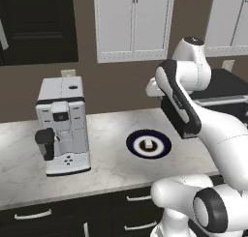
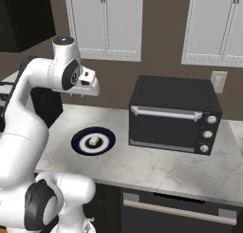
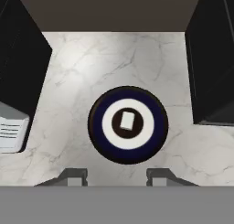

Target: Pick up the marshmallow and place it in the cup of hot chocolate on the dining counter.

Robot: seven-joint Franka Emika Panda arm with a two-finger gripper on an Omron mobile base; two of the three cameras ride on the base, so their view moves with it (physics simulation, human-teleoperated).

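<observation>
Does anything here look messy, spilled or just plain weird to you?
Nothing is spilled or broken. One small oddity: a lone marshmallow sits in the middle of a dark-blue-rimmed plate on the marbled worktop, between the coffee machine and the toaster oven. Everything stands upright.

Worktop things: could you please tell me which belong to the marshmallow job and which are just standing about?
Job:
marshmallow, lying on the plate
hand, hovering above it

Standing about:
plate
coffee machine
toaster oven
worktop
</observation>
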